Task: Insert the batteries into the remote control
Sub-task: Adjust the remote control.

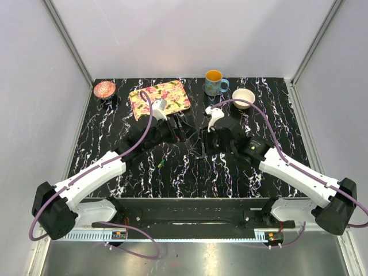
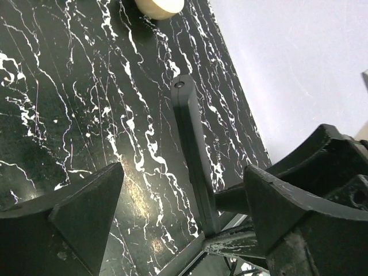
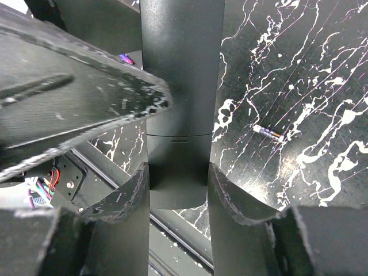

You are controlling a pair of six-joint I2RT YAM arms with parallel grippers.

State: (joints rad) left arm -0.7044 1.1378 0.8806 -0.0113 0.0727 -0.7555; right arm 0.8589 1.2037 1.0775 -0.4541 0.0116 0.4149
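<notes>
My right gripper (image 3: 178,178) is shut on the remote control (image 3: 181,86), a slim black bar gripped by its two long sides near one end and held above the table. In the left wrist view the remote control (image 2: 192,144) appears edge-on between the wide-apart fingers of my left gripper (image 2: 184,178), which is open and touches nothing. One battery (image 3: 268,133) with an orange end lies on the marble to the right of the remote. A small green-yellow battery (image 1: 163,164) lies on the table in front of the left arm. Both grippers meet at mid-table (image 1: 192,135).
At the back of the black marble table (image 1: 270,172) stand a floral tray (image 1: 167,95), a blue mug (image 1: 214,82), a white bowl (image 1: 243,96) and a small pink dish (image 1: 104,89). A small purple thing (image 3: 126,58) lies behind the left finger.
</notes>
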